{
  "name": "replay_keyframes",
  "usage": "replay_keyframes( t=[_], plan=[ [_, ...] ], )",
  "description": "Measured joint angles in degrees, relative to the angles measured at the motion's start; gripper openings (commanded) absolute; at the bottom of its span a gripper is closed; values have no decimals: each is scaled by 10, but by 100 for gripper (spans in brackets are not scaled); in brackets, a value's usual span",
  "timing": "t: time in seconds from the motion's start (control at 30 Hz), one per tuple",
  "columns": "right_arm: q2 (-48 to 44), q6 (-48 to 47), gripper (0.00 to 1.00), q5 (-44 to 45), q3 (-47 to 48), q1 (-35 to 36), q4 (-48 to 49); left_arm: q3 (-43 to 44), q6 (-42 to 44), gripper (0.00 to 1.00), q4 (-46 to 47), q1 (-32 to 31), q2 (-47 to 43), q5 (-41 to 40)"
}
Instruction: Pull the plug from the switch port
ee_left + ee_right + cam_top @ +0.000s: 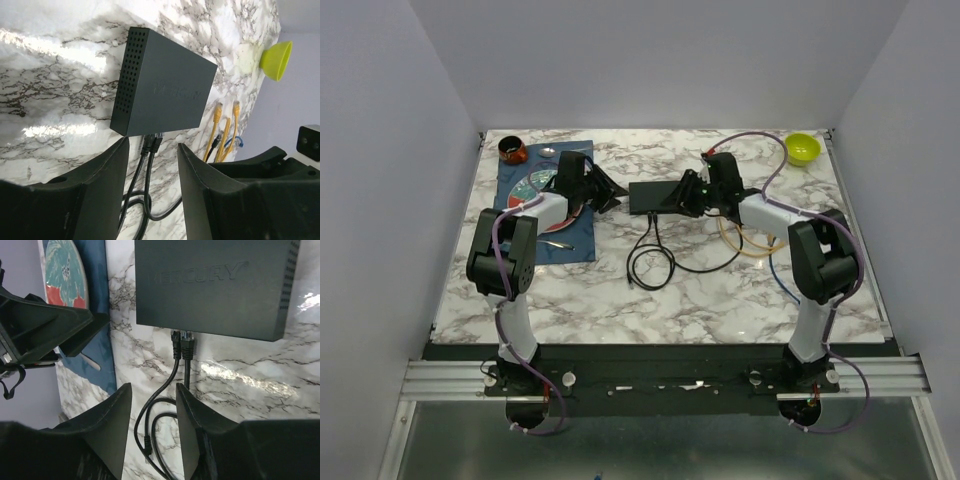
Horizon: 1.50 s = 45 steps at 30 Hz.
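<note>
Robotics lab cell, plain pale walls (650,60) around a marble-print table (620,300), aluminium mounting rail (440,378) in front

The switch (655,196) lies mid-table, plugs (187,347) in its near edge, mat (580,240) left, bowl (803,148) far right.

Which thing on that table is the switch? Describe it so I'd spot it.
Start at the middle of the white marble-patterned table. There lies the switch, a flat matte-black rectangular box with two black cables plugged into its near edge. Unlike the round yellow-green bowl and the blue mat, it is plain, dark and boxy.
</note>
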Motion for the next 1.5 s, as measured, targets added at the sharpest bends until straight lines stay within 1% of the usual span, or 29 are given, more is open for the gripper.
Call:
replay_keyframes(
  t=[0.17, 0.37, 0.6, 0.63, 0.8, 1.0, 1.23, 1.5],
  plan=[
    [33, 12, 47, -31, 23, -2, 17, 31, 5, 52, -7, -3, 18, 0],
    [55, 25, 47, -49, 22, -2, 39, 76, 6, 49, -4, -18, 62, 10],
    [72, 35, 41, -57, 18, -2, 46, 116, 5, 48, -1, -39, 109, 25],
    [74, 35, 41, -57, 18, -2, 46, 121, 4, 45, -1, -42, 115, 28],
    [82, 37, 39, -55, 19, -2, 37, 130, 2, 44, 1, -45, 133, 34],
    [91, 34, 39, -37, 27, 0, -2, 130, 1, 44, 1, -45, 138, 35],
    [115, 29, 40, -24, 64, 8, -44, 130, 0, 44, 1, -45, 139, 35],
    [131, 30, 48, -21, 105, 10, -65, 130, 0, 44, 1, -45, 139, 35]
  ],
)
